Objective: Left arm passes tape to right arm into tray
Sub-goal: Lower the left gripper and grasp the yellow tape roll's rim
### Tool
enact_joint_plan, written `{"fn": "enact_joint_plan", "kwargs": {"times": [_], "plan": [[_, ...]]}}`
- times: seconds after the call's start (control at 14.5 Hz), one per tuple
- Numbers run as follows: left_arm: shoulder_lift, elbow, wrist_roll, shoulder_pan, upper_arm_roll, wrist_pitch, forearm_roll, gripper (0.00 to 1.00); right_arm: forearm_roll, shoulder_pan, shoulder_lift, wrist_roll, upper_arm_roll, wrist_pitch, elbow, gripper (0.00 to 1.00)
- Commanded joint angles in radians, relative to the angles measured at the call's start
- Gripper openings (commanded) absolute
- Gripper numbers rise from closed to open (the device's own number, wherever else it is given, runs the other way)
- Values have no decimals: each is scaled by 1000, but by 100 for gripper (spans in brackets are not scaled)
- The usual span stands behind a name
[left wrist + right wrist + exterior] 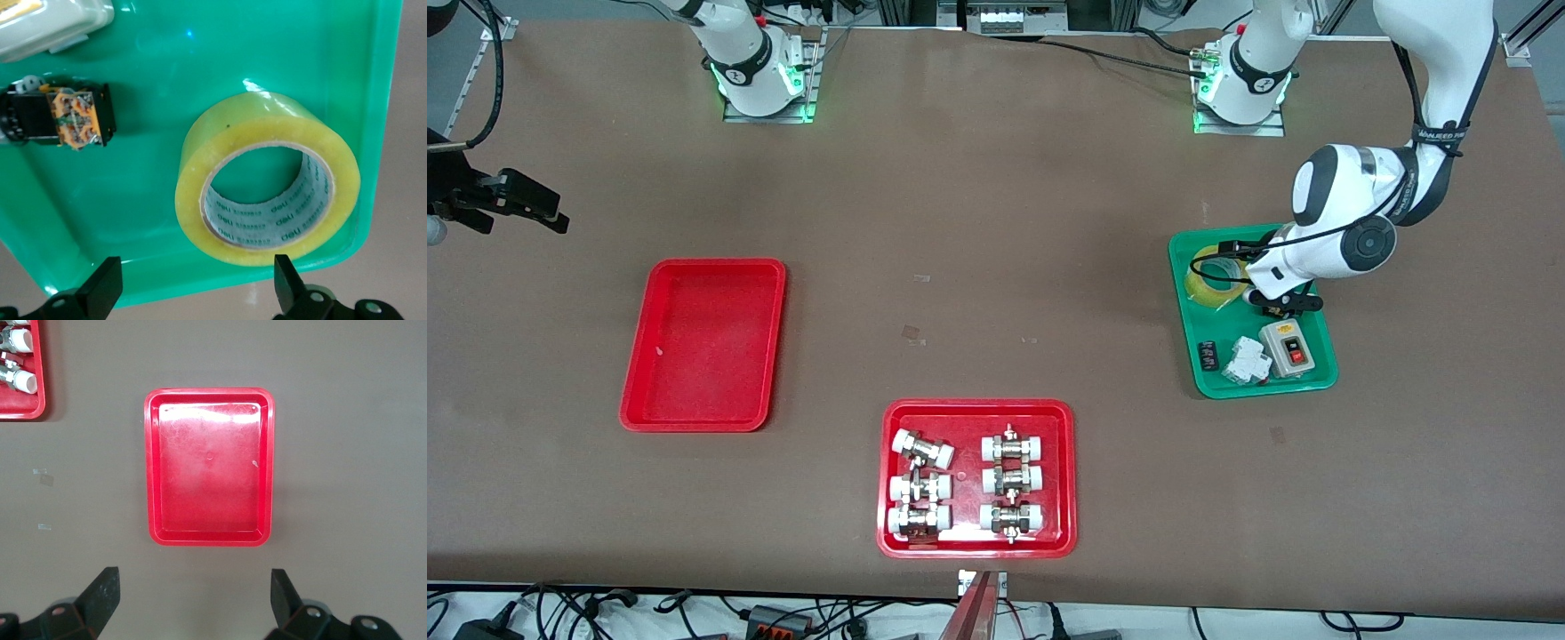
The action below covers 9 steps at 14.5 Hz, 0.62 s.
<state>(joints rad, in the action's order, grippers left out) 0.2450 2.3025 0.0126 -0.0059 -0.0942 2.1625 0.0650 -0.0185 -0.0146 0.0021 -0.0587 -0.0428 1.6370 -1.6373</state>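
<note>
The yellow tape roll (1209,289) lies flat in the green tray (1180,298), in the corner farthest from the front camera and toward the right arm's end. My left gripper (1282,302) hovers over the green tray beside the tape, open and empty. In the left wrist view the tape (220,133) lies just ahead of the open left gripper (197,270), untouched. The plain red tray (704,345) sits empty toward the right arm's end. My right gripper (538,209) waits high above that end, open and empty. The right wrist view shows the red tray (210,467) below the open right gripper (193,580).
The green tray also holds a grey switch box (1289,348), a white breaker (1247,360) and a small black part (1209,356). A red tray with several white-capped metal fittings (886,480) sits mid-table, nearest the front camera.
</note>
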Motion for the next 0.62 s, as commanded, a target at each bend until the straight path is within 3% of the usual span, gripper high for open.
{"fn": "enact_joint_plan", "kwargs": {"times": [0.0, 0.14, 0.34, 0.48, 0.55], "plan": [[52, -3, 6, 18, -10, 57, 15, 100, -3, -7, -5, -16, 4, -17, 13, 100], [62, -5, 6, 17, -12, 68, 15, 100, -3, -7, -5, -15, 4, -16, 13, 100], [77, -9, 6, 20, -6, 80, 15, 74, -4, -7, -5, -13, 4, -17, 13, 100], [77, -17, 4, 18, -6, 73, 15, 35, -4, -7, -5, -13, 4, -17, 11, 100], [76, -31, 0, 20, -4, 60, 15, 21, -4, -8, -5, -13, 4, -17, 11, 100]]}}
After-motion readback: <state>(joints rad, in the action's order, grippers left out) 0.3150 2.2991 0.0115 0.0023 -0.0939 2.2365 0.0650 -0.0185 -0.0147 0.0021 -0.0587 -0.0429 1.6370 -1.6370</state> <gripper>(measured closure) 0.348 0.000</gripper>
